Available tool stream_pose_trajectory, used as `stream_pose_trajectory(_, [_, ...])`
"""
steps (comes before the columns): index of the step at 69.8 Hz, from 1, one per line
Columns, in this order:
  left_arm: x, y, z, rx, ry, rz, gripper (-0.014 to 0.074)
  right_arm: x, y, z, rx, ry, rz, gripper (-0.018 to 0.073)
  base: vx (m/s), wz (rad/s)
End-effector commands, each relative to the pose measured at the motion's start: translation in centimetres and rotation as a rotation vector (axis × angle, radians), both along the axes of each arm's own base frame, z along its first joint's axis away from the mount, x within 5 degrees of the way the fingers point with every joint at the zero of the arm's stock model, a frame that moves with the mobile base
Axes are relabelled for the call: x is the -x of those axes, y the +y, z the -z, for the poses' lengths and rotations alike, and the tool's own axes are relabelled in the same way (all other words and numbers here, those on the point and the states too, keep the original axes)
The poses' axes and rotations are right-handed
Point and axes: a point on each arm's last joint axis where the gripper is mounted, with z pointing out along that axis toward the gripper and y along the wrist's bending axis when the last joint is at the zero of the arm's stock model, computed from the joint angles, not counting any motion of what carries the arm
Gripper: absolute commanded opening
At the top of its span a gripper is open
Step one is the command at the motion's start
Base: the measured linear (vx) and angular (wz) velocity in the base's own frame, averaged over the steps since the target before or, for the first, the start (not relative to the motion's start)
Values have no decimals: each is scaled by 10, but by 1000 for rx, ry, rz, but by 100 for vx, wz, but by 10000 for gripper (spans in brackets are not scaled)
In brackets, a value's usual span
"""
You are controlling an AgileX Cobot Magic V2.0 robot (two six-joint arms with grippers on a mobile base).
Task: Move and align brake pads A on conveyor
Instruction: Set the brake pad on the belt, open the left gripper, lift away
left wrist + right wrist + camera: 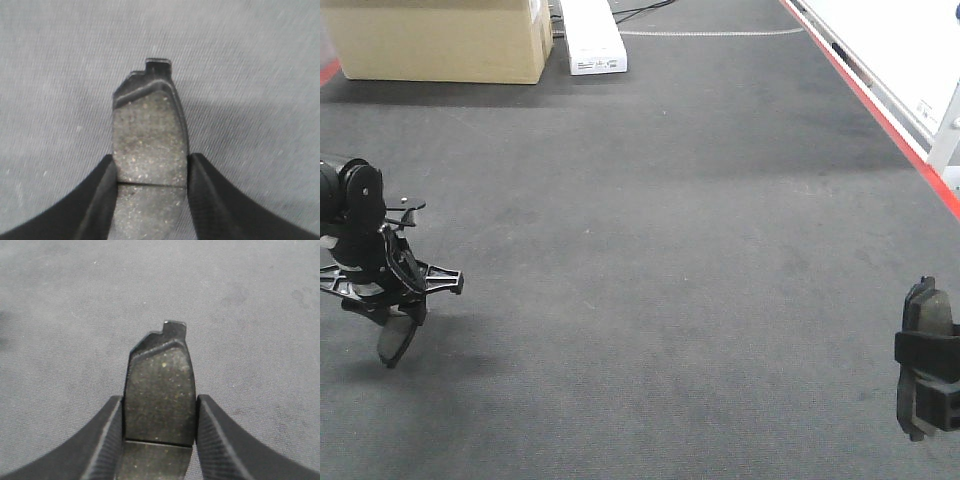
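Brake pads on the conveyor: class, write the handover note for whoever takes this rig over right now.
Left pincer: shut on a flat dark grey grooved brake pad, over the belt's left side.
Right pincer: shut on a second dark grey pad, at the front view's right edge.
Rough charcoal conveyor belt: no pad lies on it in view.
Done: two pads gripped. To do: set both down aligned; other pads not in view.

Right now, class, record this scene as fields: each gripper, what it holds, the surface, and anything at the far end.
Left gripper: shut on brake pad, gripped across its width
Right gripper: shut on second brake pad
Pad pose: each sticks out past the fingertips, tabbed end foremost
Surface: dark conveyor belt, red edge
Far end: cardboard box, white case
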Motion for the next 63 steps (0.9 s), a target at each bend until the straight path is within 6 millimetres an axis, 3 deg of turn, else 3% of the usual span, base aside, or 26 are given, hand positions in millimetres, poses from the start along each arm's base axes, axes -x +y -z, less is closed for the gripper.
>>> stream_pose_trajectory(1, [-1, 1, -28, -1, -86, 1, 7, -4, 0, -16, -22, -105, 5, -3, 0, 0])
stream_pose_trajectory(10, [0, 2, -24, -6, -60, 2, 7, -4, 0, -16, -22, -105, 5, -3, 0, 0])
stream_pose_trajectory(23, [0, 2, -1, -21, 60, 17, 15, -4, 0, -16, -22, -105, 5, -3, 0, 0])
stream_pose_trajectory(35, [-3, 2, -5, -21, 13, 34, 57, -4, 0, -16, -22, -105, 5, -3, 0, 0])
stream_pose_trajectory(47, [-4, 1, -7, -17, -11, 36, 197, -4, 0, -16, -22, -105, 5, -3, 0, 0])
stream_pose_trajectory(63, [-4, 1, -8, -18, -11, 43, 538, -4, 0, -16, -22, -105, 5, -3, 0, 0])
